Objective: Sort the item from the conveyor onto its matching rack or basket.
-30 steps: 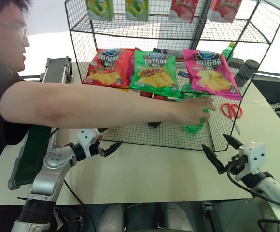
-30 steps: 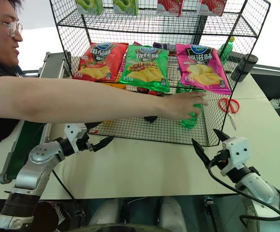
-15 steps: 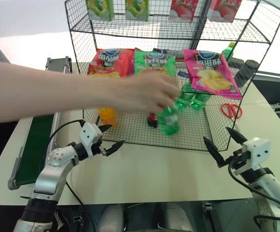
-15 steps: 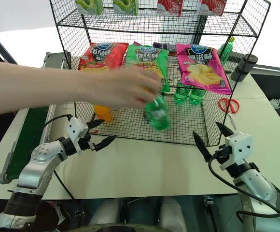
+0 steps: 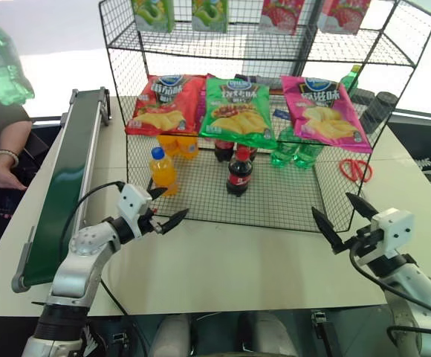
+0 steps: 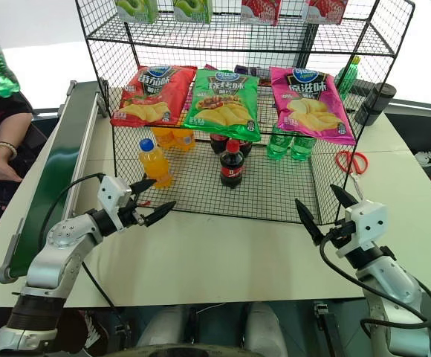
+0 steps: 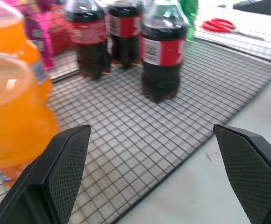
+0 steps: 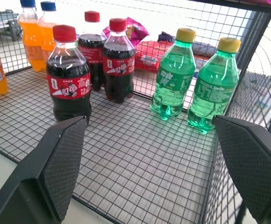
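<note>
A person's hand holds the item, a clear-green soda bottle (image 5: 4, 63), up in the air at the far left, above the conveyor (image 5: 67, 186). The dark green belt itself is bare. The black wire rack (image 5: 327, 216) stands at the middle of the table, and two more green bottles (image 8: 175, 74) stand in its bottom basket. In front of the basket's left corner, my left gripper (image 5: 172, 204) is open and holds nothing. My right gripper (image 5: 331, 203) is open in front of the basket's right corner, also with nothing in it.
Cola bottles (image 5: 238, 171) and orange drink bottles (image 5: 162, 169) stand in the basket, with chip bags (image 5: 238, 111) on the tier above. Red scissors (image 5: 357, 169) and a dark cup (image 5: 379, 111) lie right of the rack. The person (image 5: 0, 149) stands left of the conveyor.
The person's arm has drawn back out of the basket to the left, carrying the green bottle up to the far left. Both grippers have stayed where they were, open.
</note>
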